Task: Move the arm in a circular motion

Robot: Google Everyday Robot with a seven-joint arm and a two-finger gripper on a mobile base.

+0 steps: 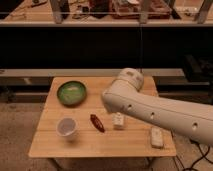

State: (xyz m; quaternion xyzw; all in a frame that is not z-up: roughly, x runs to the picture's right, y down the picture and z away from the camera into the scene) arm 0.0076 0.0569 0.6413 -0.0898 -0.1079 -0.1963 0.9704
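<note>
Wooden surface (50, 142) carries a green bowl (71, 93), white cup (67, 128) and red object (97, 122). Above its right half, the arm (150, 110) reaches leftward from the right; its hand (107, 102) hangs near the centre, grip unclear.

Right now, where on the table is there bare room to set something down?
Bare wood: the front strip between white cup and white packet, and the table left edge below the green bowl. Crowded mid-table: red item and gripper, hanging under the arm.
</note>
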